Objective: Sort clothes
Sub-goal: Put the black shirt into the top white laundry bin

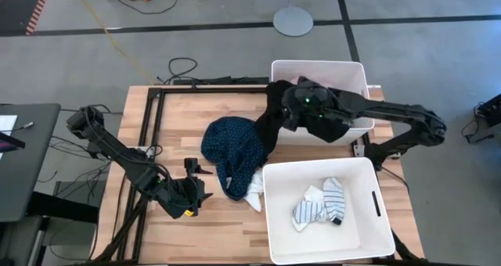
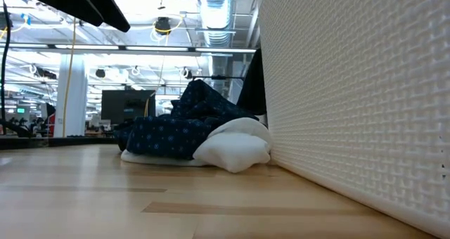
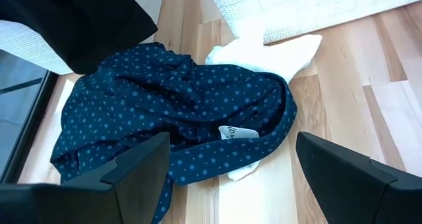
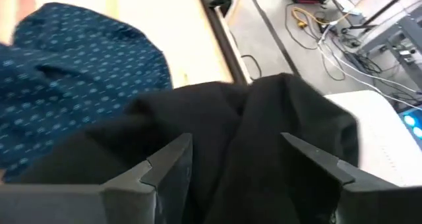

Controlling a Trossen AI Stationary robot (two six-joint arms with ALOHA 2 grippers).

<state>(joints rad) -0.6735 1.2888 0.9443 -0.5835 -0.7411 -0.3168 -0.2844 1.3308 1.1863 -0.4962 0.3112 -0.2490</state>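
Observation:
A large black garment hangs below my right gripper over the left rim of the far white bin. Its lower part reaches the navy dotted garment, which lies bunched mid-table. The navy garment lies partly on a white garment. My left gripper is open and empty, well above the table, left of the pile. In its wrist view its fingers point at the navy garment. Striped and white socks lie in the near bin. My right gripper is over the black garment but does not hold it; its two fingers stand fairly far apart. The upper part rests over the far bin's left rim. The rest hangs down outside the bin toward the table.
The near bin's wall stands close to the right of the clothes pile. A black metal frame runs along the table's left and far edges. Bare wood lies near and left of the pile.

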